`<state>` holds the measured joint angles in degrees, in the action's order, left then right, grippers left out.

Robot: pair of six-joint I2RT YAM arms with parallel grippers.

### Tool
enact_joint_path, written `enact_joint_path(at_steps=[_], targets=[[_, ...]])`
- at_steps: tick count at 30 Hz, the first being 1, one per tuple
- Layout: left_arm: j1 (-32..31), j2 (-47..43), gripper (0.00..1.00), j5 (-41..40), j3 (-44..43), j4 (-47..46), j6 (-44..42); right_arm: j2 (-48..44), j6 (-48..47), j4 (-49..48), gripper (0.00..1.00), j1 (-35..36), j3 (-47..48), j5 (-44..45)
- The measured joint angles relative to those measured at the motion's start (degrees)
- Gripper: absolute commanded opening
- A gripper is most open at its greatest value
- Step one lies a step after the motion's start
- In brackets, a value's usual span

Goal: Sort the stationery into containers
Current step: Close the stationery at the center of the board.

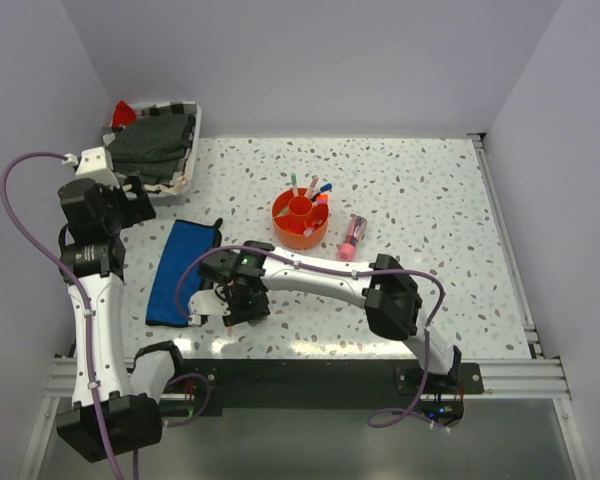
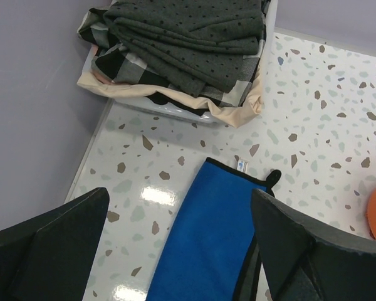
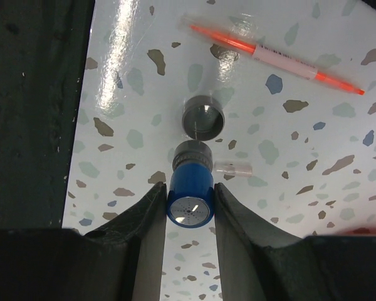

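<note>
My right gripper (image 3: 189, 187) is shut on the small blue cylinder (image 3: 190, 204), whose silver end faces the camera and whose dark end points at the table. It is low near the table's front edge, right of the blue pouch (image 1: 183, 270). Just beyond the cylinder lie a dark disc (image 3: 202, 121), a small clear cap (image 3: 233, 168) and an orange pen (image 3: 276, 55). The orange organiser (image 1: 300, 220) holds several pens; a fat pink tube (image 1: 353, 237) lies to its right. My left gripper (image 2: 178, 213) is open and empty, above the pouch's far end (image 2: 207, 238).
A white tray of dark folded cloth (image 1: 155, 145) stands at the back left corner and also shows in the left wrist view (image 2: 188, 44). Purple walls close in the table on the left, back and right. A black rail runs along the front edge.
</note>
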<state>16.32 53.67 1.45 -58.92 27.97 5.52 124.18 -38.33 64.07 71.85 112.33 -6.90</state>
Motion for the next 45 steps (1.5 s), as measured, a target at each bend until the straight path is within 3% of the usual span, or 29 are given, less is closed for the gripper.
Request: enact_joint_path(at_steps=[45], targets=[[-1.5, 1.0, 1.0, 1.3, 0.6, 0.0, 0.0, 4.1, 0.7, -2.0, 0.0, 0.7, 4.5, -0.1]])
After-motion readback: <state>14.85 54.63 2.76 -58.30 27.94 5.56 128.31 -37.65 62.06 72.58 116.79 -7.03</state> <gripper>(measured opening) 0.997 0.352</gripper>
